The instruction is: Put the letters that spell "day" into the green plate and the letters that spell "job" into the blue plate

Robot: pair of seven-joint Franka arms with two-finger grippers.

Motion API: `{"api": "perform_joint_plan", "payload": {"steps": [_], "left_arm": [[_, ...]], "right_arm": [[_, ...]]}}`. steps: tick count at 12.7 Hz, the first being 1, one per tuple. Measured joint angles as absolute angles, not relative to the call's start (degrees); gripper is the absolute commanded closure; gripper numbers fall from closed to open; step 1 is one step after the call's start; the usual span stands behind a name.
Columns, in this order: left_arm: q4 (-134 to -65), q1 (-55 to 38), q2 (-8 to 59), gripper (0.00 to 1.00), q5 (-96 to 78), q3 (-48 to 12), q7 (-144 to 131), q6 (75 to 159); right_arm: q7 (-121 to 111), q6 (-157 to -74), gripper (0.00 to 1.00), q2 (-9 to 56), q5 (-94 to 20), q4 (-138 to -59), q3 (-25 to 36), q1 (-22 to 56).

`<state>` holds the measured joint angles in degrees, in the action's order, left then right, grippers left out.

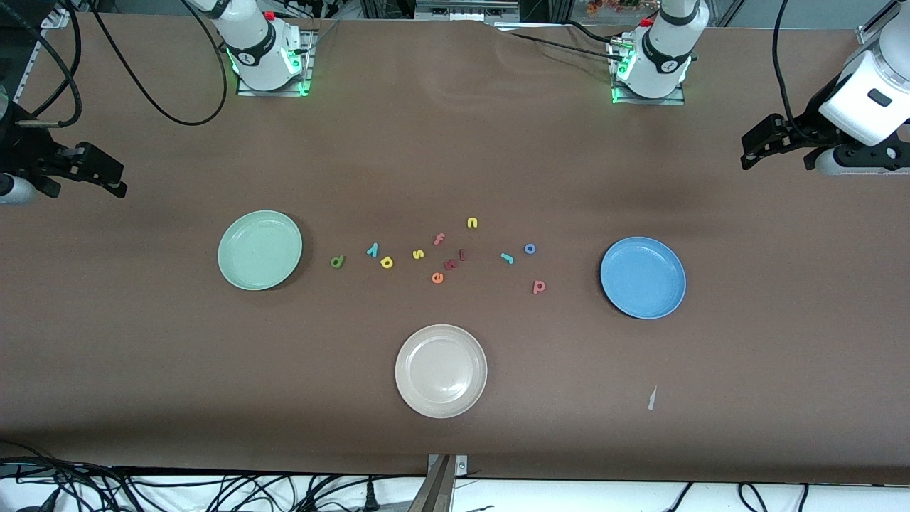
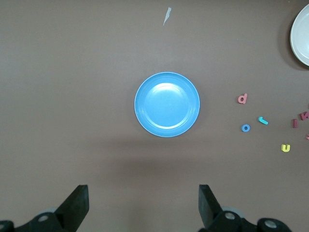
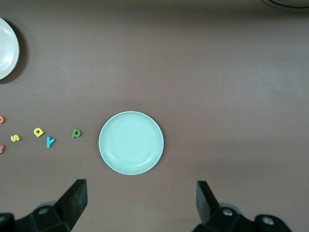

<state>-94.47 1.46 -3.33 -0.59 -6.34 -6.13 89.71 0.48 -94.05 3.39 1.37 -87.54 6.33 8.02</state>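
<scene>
The green plate [image 1: 259, 249] [image 3: 131, 142] lies bare toward the right arm's end of the table. The blue plate [image 1: 643, 277] [image 2: 166, 104] lies bare toward the left arm's end. Between them the letters are scattered on the brown cloth: dark green "d" [image 1: 338, 262] [image 3: 76, 133], cyan "y" [image 1: 372, 249] [image 3: 50, 141], yellow "a" [image 1: 387, 262] [image 3: 38, 131], teal "j" [image 1: 507, 257] [image 2: 262, 120], blue "o" [image 1: 530, 248] [image 2: 245, 128], red-pink "b" [image 1: 539, 286] [image 2: 242, 98]. My left gripper [image 1: 775, 158] [image 2: 143, 203] hangs open and holds nothing, high beside the blue plate. My right gripper [image 1: 87, 183] [image 3: 141, 200] hangs open and holds nothing, high beside the green plate.
A beige-white plate [image 1: 441, 370] sits nearer the front camera than the letters. Other letters lie among them: yellow "s" [image 1: 418, 254], pink "f" [image 1: 439, 239], yellow "n" [image 1: 472, 223], orange "e" [image 1: 437, 277] and two dark red ones [image 1: 456, 259]. A paper scrap [image 1: 652, 398] lies near the blue plate.
</scene>
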Motion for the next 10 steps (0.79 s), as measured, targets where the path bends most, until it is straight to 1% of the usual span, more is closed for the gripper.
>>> {"api": "perform_joint_plan", "payload": {"steps": [10], "left_arm": [[-94.5, 1.6, -3.3, 0.00, -0.6, -6.1, -6.1, 89.7]], "right_arm": [[1.4, -93.4, 0.00, 3.4, 1.4, -87.5, 6.5, 8.1]]}}
